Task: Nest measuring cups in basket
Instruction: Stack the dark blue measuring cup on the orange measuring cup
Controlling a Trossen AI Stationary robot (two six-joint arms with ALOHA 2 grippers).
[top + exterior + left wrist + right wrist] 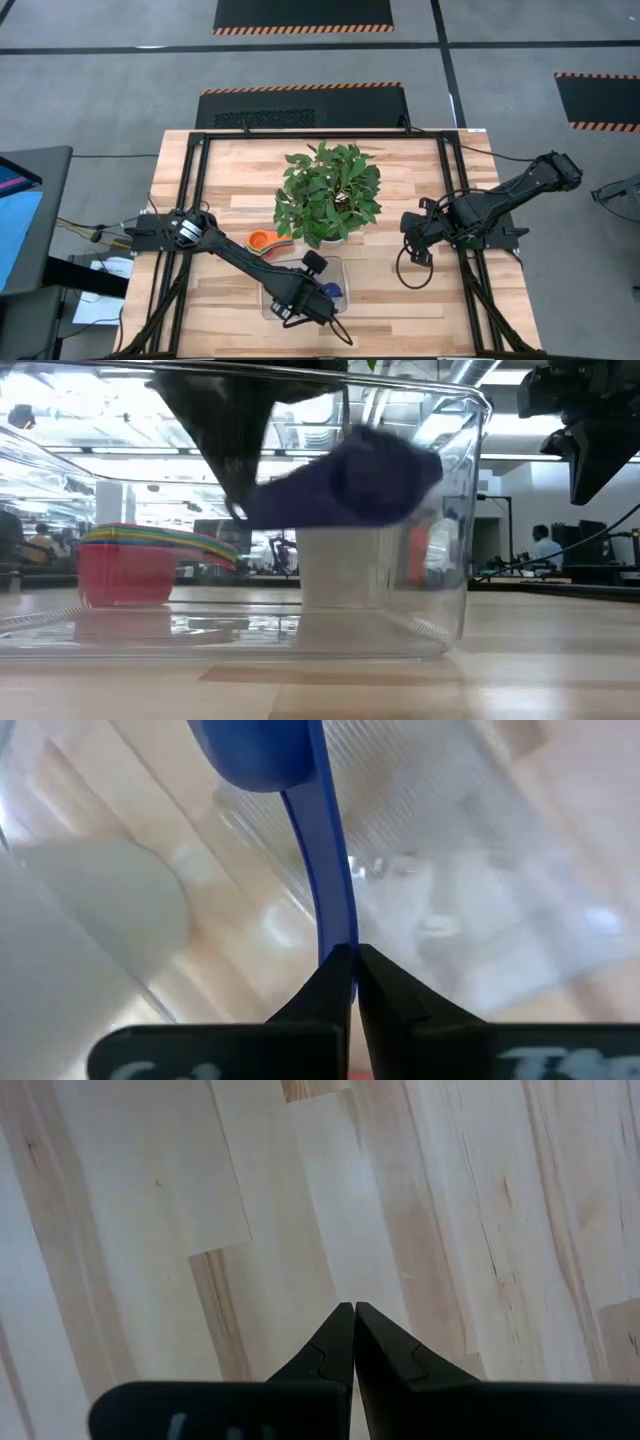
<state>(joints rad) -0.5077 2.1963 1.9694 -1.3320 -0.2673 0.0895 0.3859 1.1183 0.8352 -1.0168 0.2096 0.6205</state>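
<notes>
The left pincer is clamped on the blue cup's handle, holding it above the basket. It should carry the cup level toward the stack, lowering centred. The right pincer, closed and empty, waits over the tabletop.

A light wooden tabletop, edged by a black frame, is seen. A leafy potted plant is set at its middle. A clear basket and a stack of coloured measuring cups are placed nearer the front edge.
</notes>
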